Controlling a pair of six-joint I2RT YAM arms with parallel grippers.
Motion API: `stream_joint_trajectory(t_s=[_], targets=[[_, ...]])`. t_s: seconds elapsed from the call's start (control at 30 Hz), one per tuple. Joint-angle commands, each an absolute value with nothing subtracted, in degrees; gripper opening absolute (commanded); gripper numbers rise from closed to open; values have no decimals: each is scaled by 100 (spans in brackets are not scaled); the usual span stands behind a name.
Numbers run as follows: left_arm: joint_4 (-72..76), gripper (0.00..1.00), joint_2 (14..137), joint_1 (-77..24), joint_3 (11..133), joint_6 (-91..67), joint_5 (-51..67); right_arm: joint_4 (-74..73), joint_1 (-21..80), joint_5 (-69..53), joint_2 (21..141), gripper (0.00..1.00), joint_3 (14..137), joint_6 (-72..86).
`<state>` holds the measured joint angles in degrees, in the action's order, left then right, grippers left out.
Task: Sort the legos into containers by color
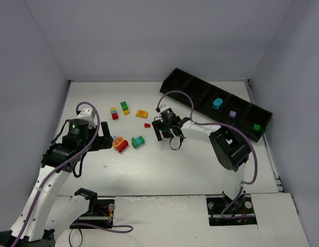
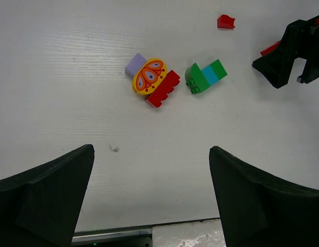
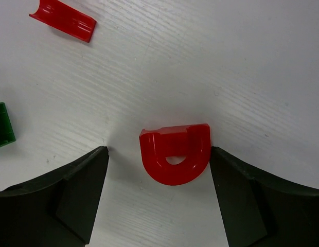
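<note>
**Two arms over a white surface (image 1: 185, 170) carrying scattered legos (image 1: 138, 141).**

**Left tool (image 2: 151, 154):** released. Its two black fingers (image 2: 46, 200) are spread wide, with only bare surface between them. Straight ahead of it lies a joined cluster. This is a yellow oval piece (image 2: 149, 76) printed with an orange wing pattern and lilac spots. It adjoins a red brick (image 2: 163, 90) on its right and a lilac brick (image 2: 135, 64) on its far-left side. Just right of the cluster, and apart from it, lies a green-teal-green brick (image 2: 206, 76). Ahead and to the right of this tool, in the top view, lie three more:
- a yellow-blue-red stack (image 1: 113, 113)
- a green-yellow stack (image 1: 124, 107)
- a yellow-orange brick (image 1: 142, 113)

**Right tool (image 3: 158, 152):** released. Its fingers (image 3: 262, 200) are parted to either side of a red arch brick (image 3: 175, 154), which lies flat on the surface. The right finger stands just beside the brick's edge, and whether it touches cannot be told. A clear gap shows at the left finger. Ahead and to the left of this tool lies a red curved piece (image 3: 63, 18).

**Containers (image 1: 181, 85):** one long black tray of square compartments, set diagonally behind the right tool. Three neighbouring compartments hold one brick each: a teal brick (image 1: 217, 104), a purple brick (image 1: 232, 113) and a green brick (image 1: 257, 126).
</note>
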<state>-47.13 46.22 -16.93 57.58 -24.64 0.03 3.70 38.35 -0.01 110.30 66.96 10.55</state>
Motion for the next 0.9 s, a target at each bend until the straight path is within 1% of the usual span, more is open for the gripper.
stream_joint_trajectory(t_s=[0.0, 0.1, 0.2, 0.3, 0.33, 0.37, 0.4, 0.47, 0.6, 0.63, 0.7, 0.73, 0.87], targets=[[-4588, 87, 4579, -1723, 5977, -2399, 0, 606, 3850, 316, 11048, 75, 6601, 1186], [-4588, 87, 4579, -1723, 5977, -2417, 0, 782, 3841, 509, 11083, 71, 6434, 1230], [-4588, 87, 4579, -1723, 5977, -2426, 140, 826, 3841, 624, 11179, 64, 6460, 1231], [-4597, 87, 4588, -1723, 5985, -2426, 141, 852, 3832, 720, 11224, 43, 6548, 1178], [-4597, 87, 4588, -1723, 5994, -2426, 141, 853, 3832, 747, 11215, 31, 6583, 1152], [-4614, 87, 4579, -1723, 5994, -2434, 132, 853, 3823, 825, 11189, 26, 6670, 1090], [-4623, 87, 4570, -1723, 6012, -2426, 132, 853, 3788, 870, 11119, 17, 6714, 1081], [-4641, 87, 4570, -1723, 6021, -2434, 114, 852, 3736, 975, 10970, 15, 6907, 1020], [-4667, 87, 4570, -1723, 6047, -2426, 88, 861, 3455, 1186, 10758, 15, 7389, 800], [-4667, 87, 4570, -1723, 6056, -2426, 88, 861, 3254, 1221, 10740, 15, 7505, 765], [-4676, 87, 4570, -1723, 6064, -2435, 70, 861, 2877, 1196, 10758, 15, 7872, 721], [-4676, 87, 4570, -1723, 6064, -2435, 62, 853, 2874, 1169, 10784, 16, 7875, 721], [-4693, 87, 4553, -1723, 6073, -2435, 53, 861, 2304, 1116, 11143, 16, 8586, 563]])
